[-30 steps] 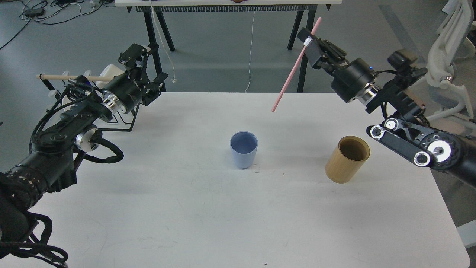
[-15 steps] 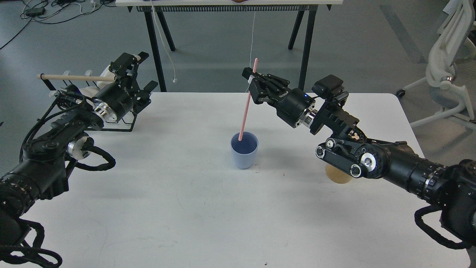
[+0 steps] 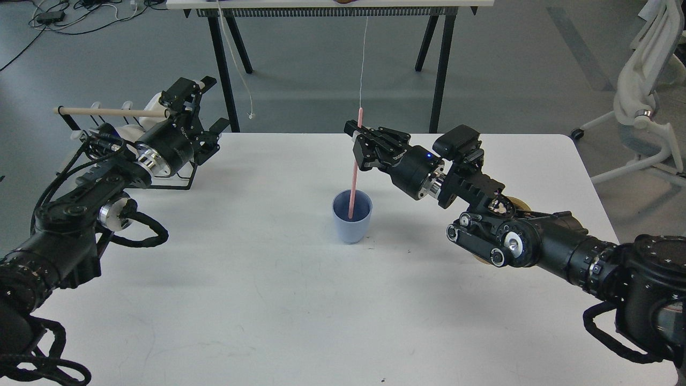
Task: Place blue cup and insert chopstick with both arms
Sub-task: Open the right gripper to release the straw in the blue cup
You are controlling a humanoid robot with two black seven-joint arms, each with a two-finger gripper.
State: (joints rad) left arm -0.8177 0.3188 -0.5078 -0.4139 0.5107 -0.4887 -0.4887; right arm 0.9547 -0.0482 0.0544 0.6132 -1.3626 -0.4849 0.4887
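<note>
A blue cup (image 3: 351, 225) stands upright in the middle of the white table (image 3: 300, 311). My right gripper (image 3: 358, 146) is shut on a pink chopstick (image 3: 354, 171), held nearly upright with its lower end inside the cup. My left gripper (image 3: 179, 101) is at the far left, above the table's back-left corner, open and empty.
A wooden cup (image 3: 517, 205) stands behind my right forearm, mostly hidden. A black wire rack (image 3: 179, 179) with white items sits at the table's back-left corner. A second table's legs (image 3: 225, 59) stand behind. A white chair (image 3: 643, 107) is at far right.
My right gripper swung left from the back right and came down, bringing the pink chopstick upright with its tip in the blue cup. The left arm barely moved.
</note>
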